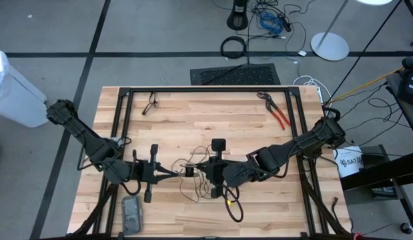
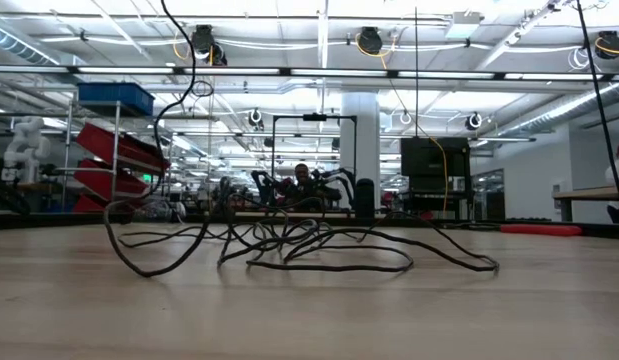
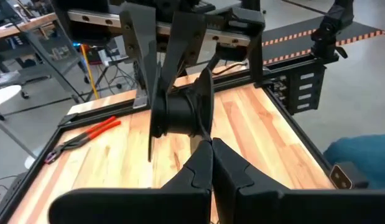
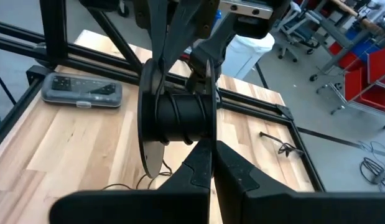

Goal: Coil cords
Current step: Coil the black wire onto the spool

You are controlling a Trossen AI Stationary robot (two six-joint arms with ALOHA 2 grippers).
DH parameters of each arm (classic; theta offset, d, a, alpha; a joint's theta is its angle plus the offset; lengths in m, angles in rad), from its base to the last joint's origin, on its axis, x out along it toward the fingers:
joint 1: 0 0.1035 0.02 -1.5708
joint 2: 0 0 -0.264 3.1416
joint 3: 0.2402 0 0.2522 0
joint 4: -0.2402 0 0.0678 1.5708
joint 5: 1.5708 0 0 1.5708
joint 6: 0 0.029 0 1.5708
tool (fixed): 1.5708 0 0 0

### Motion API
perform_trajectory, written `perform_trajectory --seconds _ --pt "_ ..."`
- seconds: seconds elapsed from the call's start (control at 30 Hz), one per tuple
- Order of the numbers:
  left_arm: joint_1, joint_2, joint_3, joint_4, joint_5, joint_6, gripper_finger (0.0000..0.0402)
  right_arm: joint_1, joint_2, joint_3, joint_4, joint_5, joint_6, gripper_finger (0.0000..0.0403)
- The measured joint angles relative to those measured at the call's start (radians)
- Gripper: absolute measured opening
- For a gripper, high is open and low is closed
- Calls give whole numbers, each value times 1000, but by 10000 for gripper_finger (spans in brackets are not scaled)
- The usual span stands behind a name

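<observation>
Thin black cord point(image 1: 193, 175), loose and tangled, sprawled over the pale wooden tabletop point(image 1: 193, 113) at centre, slightly toward 6 o'clock; from the low view, several slack loops lying flat, none wound tidily yet. Judged barely begun.

Left claw point(image 1: 183, 169) reaching in from 9 o'clock, fingers pinched fully together. Right claw point(image 1: 199, 171) reaching in from 3 o'clock, likewise pinched tight. Tips almost meeting over a small black spool point(image 4: 176, 115) with a wide flange, a few cord turns apparently on its hub. Probably held between the two claws so one can steady it while the other feeds cord round; exactly which claw grips it, cannot tell.

Red-handled pliers point(image 1: 279, 115) parked at 1 o'clock, well apart from the work. Grey rectangular case point(image 1: 131, 212) at 7 o'clock near the edge, small dark clip point(image 1: 151, 103) at 11 o'clock, both clear of the tangle.
</observation>
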Motion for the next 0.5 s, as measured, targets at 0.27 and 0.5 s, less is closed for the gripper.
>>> perform_trajectory --seconds 0.27,0.5 --pt "0 0 0 -3 21 -1 35 16 -22 0 1 -2 13 0" --pt "0 0 0 3 8 -8 105 24 -40 0 12 -2 45 0"
